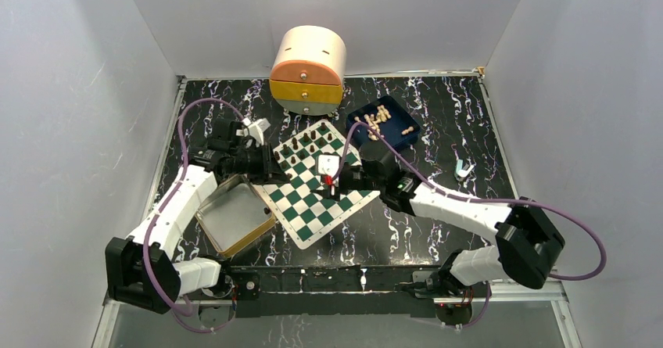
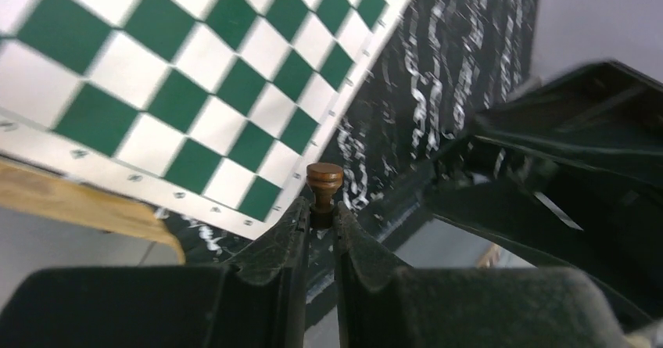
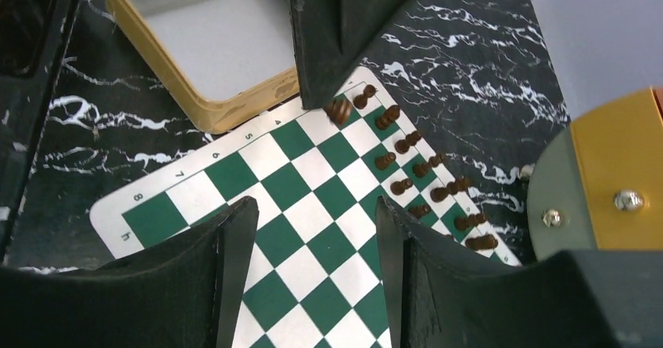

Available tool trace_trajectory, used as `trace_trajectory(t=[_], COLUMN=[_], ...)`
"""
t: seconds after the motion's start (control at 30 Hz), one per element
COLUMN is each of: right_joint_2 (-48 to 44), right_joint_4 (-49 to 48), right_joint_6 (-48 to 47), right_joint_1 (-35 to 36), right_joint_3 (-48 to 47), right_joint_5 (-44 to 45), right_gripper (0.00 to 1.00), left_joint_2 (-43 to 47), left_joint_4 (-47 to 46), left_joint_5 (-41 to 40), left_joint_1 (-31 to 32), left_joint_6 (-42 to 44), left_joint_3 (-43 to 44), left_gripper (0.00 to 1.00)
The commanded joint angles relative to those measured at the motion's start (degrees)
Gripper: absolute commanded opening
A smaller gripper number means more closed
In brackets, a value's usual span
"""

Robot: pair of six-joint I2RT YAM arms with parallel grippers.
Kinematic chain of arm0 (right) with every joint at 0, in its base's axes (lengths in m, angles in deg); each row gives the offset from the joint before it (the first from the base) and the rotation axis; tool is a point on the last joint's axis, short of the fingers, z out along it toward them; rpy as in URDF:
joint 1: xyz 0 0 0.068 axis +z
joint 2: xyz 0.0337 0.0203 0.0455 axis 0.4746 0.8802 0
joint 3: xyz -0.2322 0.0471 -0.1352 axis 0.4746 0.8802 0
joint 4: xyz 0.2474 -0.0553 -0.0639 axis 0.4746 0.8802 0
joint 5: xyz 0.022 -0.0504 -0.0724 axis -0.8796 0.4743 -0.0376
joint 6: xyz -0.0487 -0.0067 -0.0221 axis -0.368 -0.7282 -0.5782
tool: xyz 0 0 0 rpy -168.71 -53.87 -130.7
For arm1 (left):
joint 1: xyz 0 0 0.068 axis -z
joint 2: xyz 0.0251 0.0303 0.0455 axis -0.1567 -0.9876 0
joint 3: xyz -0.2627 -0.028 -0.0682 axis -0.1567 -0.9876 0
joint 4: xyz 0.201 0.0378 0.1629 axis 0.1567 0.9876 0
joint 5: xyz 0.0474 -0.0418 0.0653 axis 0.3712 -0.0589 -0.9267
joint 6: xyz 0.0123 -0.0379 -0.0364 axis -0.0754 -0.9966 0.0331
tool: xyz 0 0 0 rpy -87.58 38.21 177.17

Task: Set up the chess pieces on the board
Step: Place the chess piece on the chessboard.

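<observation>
Left hand (image 2: pixel 320 221) is clamped tight on a dark brown pawn (image 2: pixel 324 177), whose round head pokes out just past the fingertips. From the right wrist view, that pawn hangs over the corner of the board (image 3: pixel 297 207), right beside the tan-rimmed tin tray (image 1: pixel 234 217). It looks blurred there, but it is well clear of the board and touches no square.

Right hand (image 3: pixel 313 238) is over the middle of the board with its fingers spread wide and nothing between them.

On the board, the dark pieces (image 3: pixel 414 164) stand in two rows along one edge, the edge nearest the orange-and-yellow drawer unit (image 1: pixel 307 66). The other squares in view are bare green and white.

The pale pieces (image 1: pixel 379 117) lie in a heap in the blue tray (image 1: pixel 408 123), just off the board's far corner. Board and both trays all sit on the black marbled tabletop (image 1: pixel 438 231), with the board turned at an angle to the arms.
</observation>
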Motion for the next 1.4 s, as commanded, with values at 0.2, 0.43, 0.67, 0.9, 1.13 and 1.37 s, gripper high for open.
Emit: trace_trajectory(t=[0.2,0.43,0.67,0.9,1.13,1.37], right_joint_2=[6.41,7.99,8.49,8.51,9.22,11.07], right_joint_4=[2.9,6.88,6.87,6.73,0.2,-2.45], right_joint_6=[-22.61,-27.31,-29.09,-24.48,-7.87,5.74], right_joint_1=[0.1,0.74,1.29,1.46,1.45,1.3], right_joint_3=[-5.97,-7.92,-7.81,-7.64,-7.29,-9.11], right_joint_5=[-12.97,-11.13,-11.88,-10.85,-5.48,-4.03], right_gripper=[0.61,0.63,0.47,0.24,0.08,0.0], left_joint_2=[-1.7,-2.74,-3.52,-1.94,0.1,1.9], left_joint_4=[-3.67,-4.13,-4.21,-5.76,-8.29,-9.08], left_joint_5=[10.84,11.31,11.41,8.5,5.5,3.22], left_joint_1=[7.5,8.14,8.34,8.34,8.34,8.34], left_joint_6=[-0.43,-0.36,-0.24,-2.13,-3.17,-2.8], left_joint_3=[-0.3,-0.08,0.58,2.03,2.27,2.0], left_gripper=[0.06,0.06,0.06,0.07,0.07,0.13])
